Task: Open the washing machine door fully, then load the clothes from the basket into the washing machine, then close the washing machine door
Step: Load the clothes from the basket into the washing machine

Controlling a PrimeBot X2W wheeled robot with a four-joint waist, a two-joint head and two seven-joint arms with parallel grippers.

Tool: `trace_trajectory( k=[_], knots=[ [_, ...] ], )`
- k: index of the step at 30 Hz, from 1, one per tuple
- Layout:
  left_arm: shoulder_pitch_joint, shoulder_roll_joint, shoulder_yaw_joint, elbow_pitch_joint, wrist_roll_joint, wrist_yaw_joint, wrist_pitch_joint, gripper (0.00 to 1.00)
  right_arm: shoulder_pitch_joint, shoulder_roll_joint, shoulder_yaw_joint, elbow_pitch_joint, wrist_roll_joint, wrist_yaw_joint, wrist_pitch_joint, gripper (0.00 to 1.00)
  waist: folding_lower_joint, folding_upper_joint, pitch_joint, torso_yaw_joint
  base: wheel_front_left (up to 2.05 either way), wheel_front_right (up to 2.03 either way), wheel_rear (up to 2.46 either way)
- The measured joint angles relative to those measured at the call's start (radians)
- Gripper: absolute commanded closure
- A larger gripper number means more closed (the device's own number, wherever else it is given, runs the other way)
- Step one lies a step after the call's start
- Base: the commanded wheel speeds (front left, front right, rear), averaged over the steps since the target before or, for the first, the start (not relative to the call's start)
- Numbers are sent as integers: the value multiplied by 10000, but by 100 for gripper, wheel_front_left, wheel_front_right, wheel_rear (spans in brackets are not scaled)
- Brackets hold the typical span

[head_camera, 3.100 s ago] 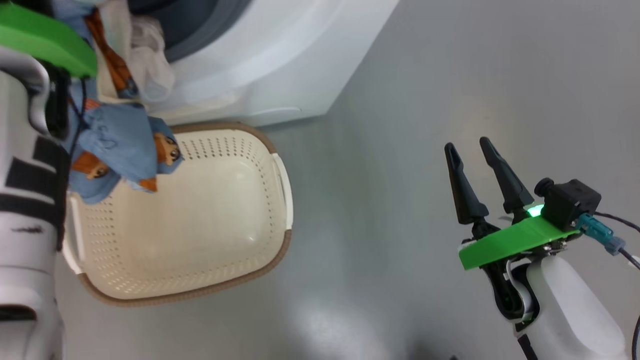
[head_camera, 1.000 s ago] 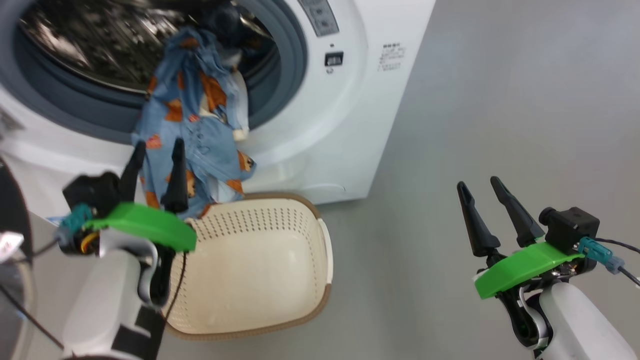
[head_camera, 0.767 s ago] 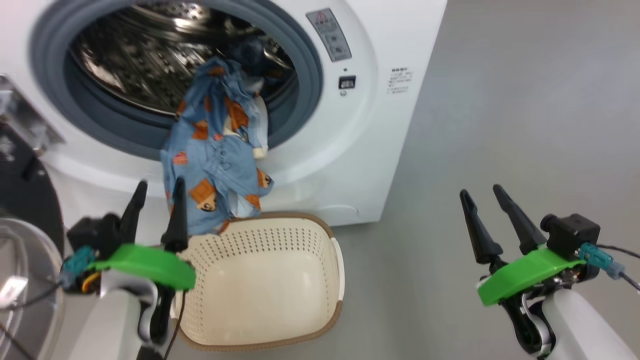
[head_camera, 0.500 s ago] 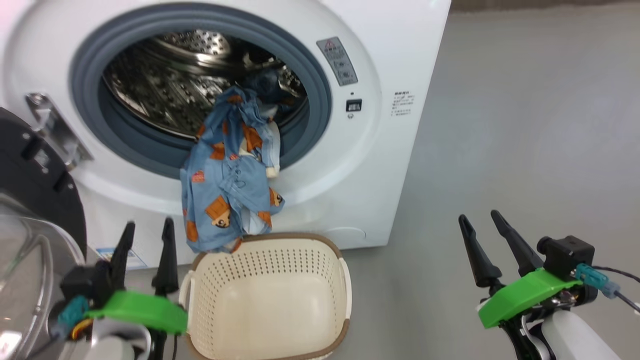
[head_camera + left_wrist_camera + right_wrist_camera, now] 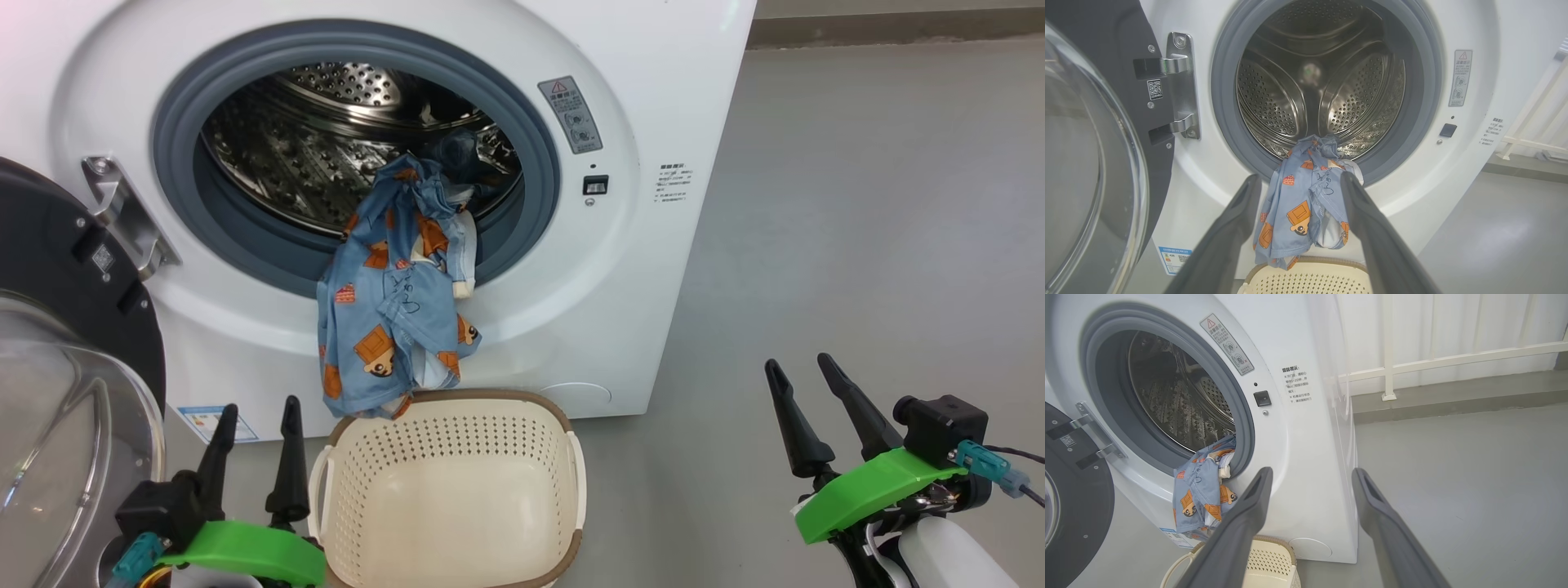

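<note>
Head view: left end effector [image 5: 260, 406] low, fingers upright, spread, empty; clothes [image 5: 392, 318] up-right of it, hanging from washing machine [image 5: 653, 98] mouth. Right end effector [image 5: 798, 363] likewise spread, empty.
Left wrist view: clothes dead ahead, beyond fingers.
Right wrist view: clothes off left.

The washing machine [image 5: 669, 82] is white, with a grey rubber gasket [image 5: 175, 163] around a shiny steel drum [image 5: 310, 163] dotted with small holes. The clothes [image 5: 392, 327] are light blue, printed with orange-brown cartoon figures, with a bit of white trim. The basket [image 5: 457, 441] is cream-white, perforated in rows, with a brown rim band. The washing machine door [image 5: 57, 245] is black around clear glass. The floor [image 5: 857, 245] is plain grey. The left hand [image 5: 260, 406] and right hand [image 5: 796, 362] are black, each above a bright green plate [image 5: 873, 490].
</note>
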State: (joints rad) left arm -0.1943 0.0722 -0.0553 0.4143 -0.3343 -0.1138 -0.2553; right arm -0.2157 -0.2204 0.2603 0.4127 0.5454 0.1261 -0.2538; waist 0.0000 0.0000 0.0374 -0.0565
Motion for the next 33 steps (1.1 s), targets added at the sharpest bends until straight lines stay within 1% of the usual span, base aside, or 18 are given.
trace_trajectory(
  k=[22,28,33],
  knots=[
    [-16,-253,326,-52,105,-102,0,0,-16,-36,-54,-40,-2,0,0,0,0,0,162,-75,0,0,0],
    [-27,-268,307,401,104,-109,0,0,-28,-33,-48,-40,-4,0,0,0,0,0,242,-121,0,0,0],
    [-155,-261,232,1104,65,-119,12,0,-47,-31,-44,-81,-4,0,0,0,0,0,399,-197,0,0,0]
  ],
)
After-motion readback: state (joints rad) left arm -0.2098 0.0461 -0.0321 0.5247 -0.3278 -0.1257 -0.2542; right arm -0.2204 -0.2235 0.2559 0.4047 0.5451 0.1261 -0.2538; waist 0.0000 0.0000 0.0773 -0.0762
